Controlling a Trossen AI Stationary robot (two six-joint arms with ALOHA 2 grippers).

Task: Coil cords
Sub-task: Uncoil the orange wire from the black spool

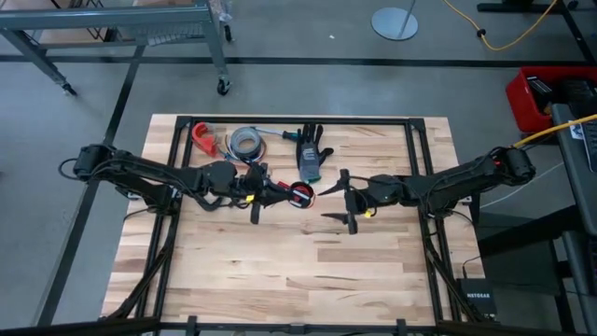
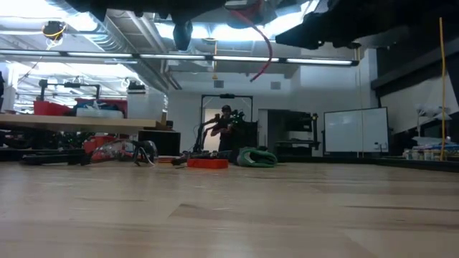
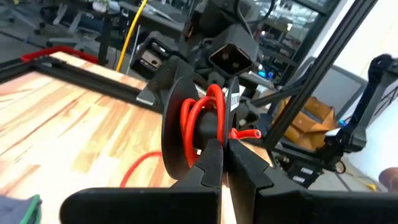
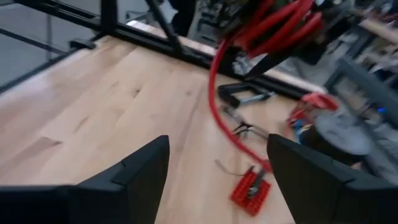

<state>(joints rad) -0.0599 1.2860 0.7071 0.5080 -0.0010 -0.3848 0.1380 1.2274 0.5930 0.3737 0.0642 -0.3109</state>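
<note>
Gripping black round spool (image 3: pixel 174 134) wound with glossy red cord (image 3: pixel 200 118), left end effector (image 3: pixel 224 163) clamps shut; right end effector (image 4: pixel 217 165) gapes apart over pale wood-grain surface (image 4: pixel 93 106).

Evenly lit from above in the high view, with only faint, soft shadows under the arms on the pale desk (image 1: pixel 280 271). Strongly backlit in the low view: bright ceiling light strips (image 2: pixel 215 56) glaring overhead, arm parts at the top reduced to dark silhouettes, near desk surface soft and out of focus. Sharp on the red cord (image 3: pixel 198 118) in the left wrist view, hazy in the room behind. Smeared by motion blur across the right wrist view, worst along the far edge.
</note>
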